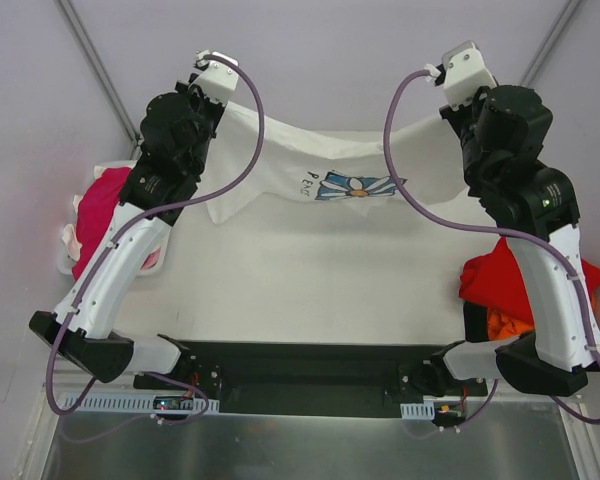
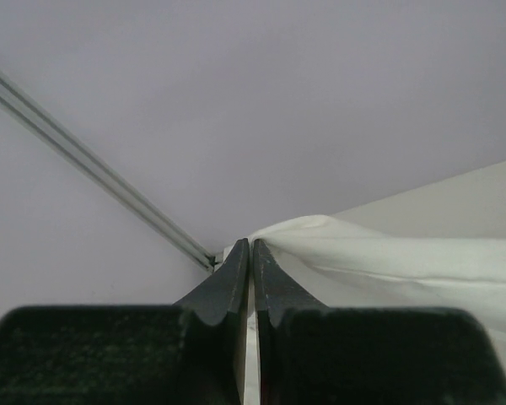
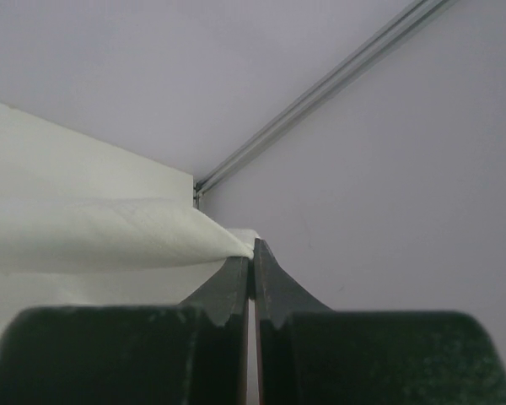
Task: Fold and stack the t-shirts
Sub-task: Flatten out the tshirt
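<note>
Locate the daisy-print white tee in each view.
Top external: white tee stretched across far centre, between both pincers.
Left wrist: cloth running right from the shut left pincer.
Right wrist: cloth running left from the shut right pincer.
Shared landmark: wall rail behind each pinched corner.

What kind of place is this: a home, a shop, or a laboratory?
Probably a robot test booth in a laboratory. The left arm and right arm, bolted to a table, hold up a white tee; plain walls with a metal rail enclose them; pink tees and red tees lie aside.
</note>
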`<state>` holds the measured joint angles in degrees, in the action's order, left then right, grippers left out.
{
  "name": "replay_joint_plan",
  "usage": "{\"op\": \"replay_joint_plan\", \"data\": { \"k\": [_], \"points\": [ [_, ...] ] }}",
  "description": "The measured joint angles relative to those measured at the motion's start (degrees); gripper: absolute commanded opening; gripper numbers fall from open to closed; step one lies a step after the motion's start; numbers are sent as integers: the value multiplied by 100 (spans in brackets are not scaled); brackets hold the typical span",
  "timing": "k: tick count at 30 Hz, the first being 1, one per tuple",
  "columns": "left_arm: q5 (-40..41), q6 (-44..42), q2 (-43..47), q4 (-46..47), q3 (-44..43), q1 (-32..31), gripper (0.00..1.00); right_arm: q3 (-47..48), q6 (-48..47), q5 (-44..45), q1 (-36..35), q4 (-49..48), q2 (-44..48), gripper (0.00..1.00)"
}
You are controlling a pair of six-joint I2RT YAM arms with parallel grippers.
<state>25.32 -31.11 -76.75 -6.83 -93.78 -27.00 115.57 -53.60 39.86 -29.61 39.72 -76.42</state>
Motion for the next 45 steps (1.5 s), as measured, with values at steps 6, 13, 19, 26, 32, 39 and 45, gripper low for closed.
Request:
{"op": "replay_joint_plan", "data": {
  "k": [6,13,19,26,32,39,45],
  "points": [
    [-42,24,162,11,-437,-2,0,409,-332,50,-42,-448,-4,1],
    [72,46,256,11,-472,-2,0,542,-706,164,-74,-1008,-9,1],
    [201,50,293,9,-455,-2,0,841,-1158,243,-140,-1727,-59,1],
    [214,63,474,7,-411,-4,0,957,-1460,238,-227,-2323,-72,1],
    [214,63,693,22,-291,-7,0,588,-1950,199,-374,-2785,-28,1],
    [216,136,977,20,306,-7,0,382,-2568,7,-518,-3077,52,1],
    [212,201,977,15,739,-7,0,310,-3130,-149,-686,-3386,162,1]
  ]
}}
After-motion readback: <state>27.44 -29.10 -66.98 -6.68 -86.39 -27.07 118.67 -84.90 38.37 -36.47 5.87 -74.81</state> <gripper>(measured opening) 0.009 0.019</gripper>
